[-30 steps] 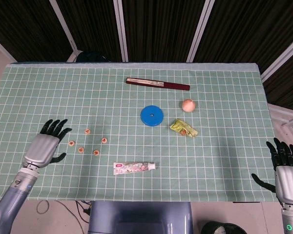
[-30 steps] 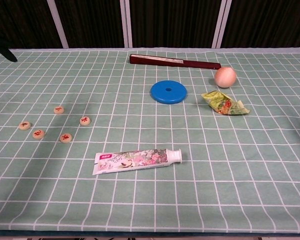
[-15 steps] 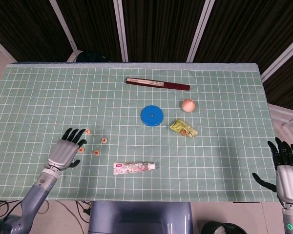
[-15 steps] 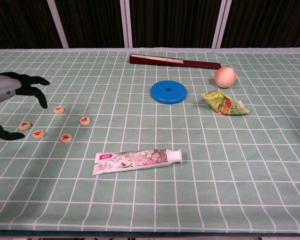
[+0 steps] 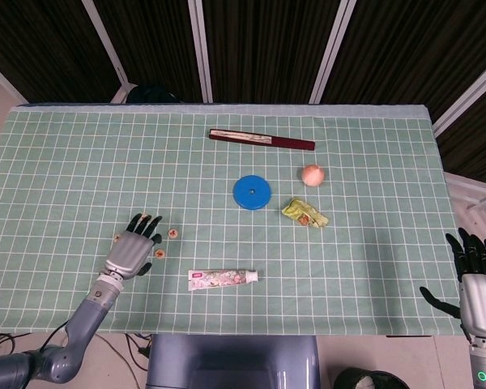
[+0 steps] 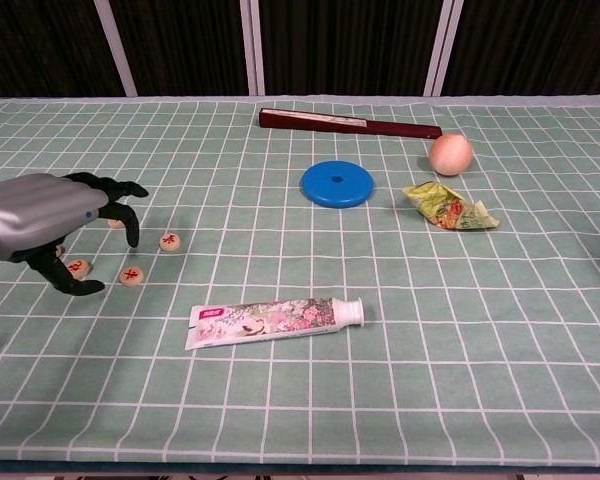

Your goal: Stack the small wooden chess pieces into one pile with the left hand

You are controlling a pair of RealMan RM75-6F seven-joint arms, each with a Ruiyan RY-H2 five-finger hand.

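Note:
Several small round wooden chess pieces with red marks lie at the table's near left. In the chest view one piece (image 6: 170, 241) lies just right of my left hand (image 6: 55, 215), another piece (image 6: 132, 276) sits below its fingertips, and a third piece (image 6: 78, 267) is by the thumb. My left hand (image 5: 132, 251) hovers over the group with its fingers apart and curved downward, holding nothing. It hides some pieces. Two pieces (image 5: 172, 233) (image 5: 159, 254) show to its right in the head view. My right hand (image 5: 474, 275) is at the table's right front corner, fingers spread and empty.
A toothpaste tube (image 6: 275, 318) lies near the front, right of the pieces. Further back are a blue disc (image 6: 337, 184), a green snack wrapper (image 6: 448, 207), a peach-coloured ball (image 6: 450, 154) and a dark red folded fan (image 6: 350, 122).
My left hand has moved right, from beside the pieces to above them, and now covers some. The pieces and the right hand have not moved.

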